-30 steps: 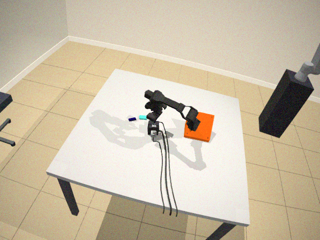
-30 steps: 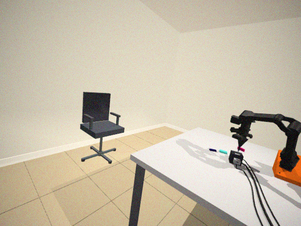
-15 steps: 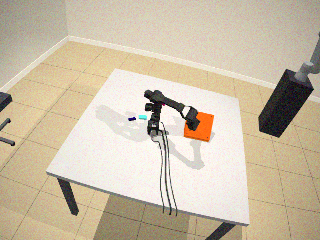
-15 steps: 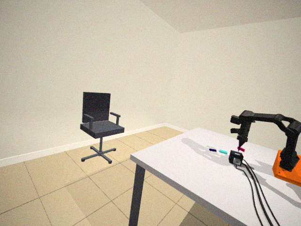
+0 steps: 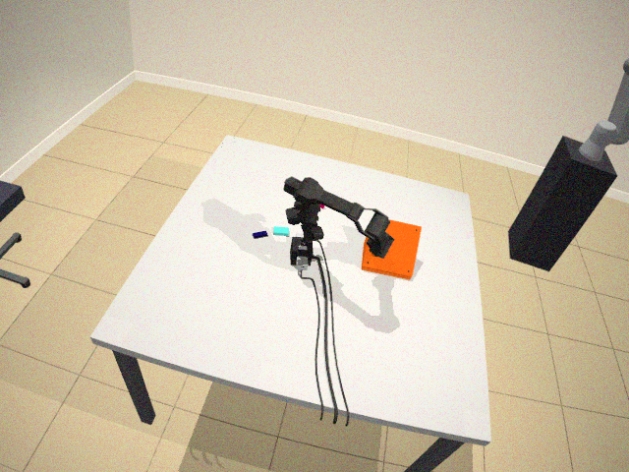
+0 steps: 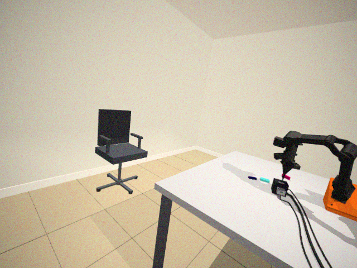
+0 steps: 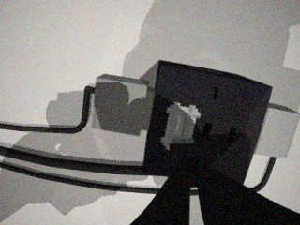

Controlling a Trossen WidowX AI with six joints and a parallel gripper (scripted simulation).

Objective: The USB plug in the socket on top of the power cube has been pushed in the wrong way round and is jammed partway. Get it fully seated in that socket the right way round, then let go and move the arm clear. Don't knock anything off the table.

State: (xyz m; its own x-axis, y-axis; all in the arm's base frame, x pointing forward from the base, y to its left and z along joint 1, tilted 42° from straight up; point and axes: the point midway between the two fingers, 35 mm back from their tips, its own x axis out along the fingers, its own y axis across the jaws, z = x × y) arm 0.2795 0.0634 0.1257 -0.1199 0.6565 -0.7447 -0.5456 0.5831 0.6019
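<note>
Black plastic forms the power cube (image 5: pixel 300 252), which is set near the middle of the white table (image 5: pixel 213 324), with three dark cables (image 5: pixel 327 345) led from it toward the near edge and over it. In the wrist view the USB plug (image 7: pixel 180 120) is seen pale and small against the cube's dark top face, above the socket, and whether it is seated cannot be told. The gripper (image 7: pixel 187 150) is pointed down directly over the cube, its jaws closed almost fully together and clamped on the plug. The arm (image 5: pixel 335 201) is reached leftward from its orange base plate (image 5: pixel 406 254), which is fixed to the right of the cube. A cyan block (image 5: pixel 280 231) and a dark blue block (image 5: pixel 259 234) are laid side by side just left of the cube, slightly apart from each other. A small magenta piece (image 6: pixel 285 176) is seen just beyond the cube in the exterior view. An office chair (image 6: pixel 117 149) is stood on the tiled floor, well apart from the table.
</note>
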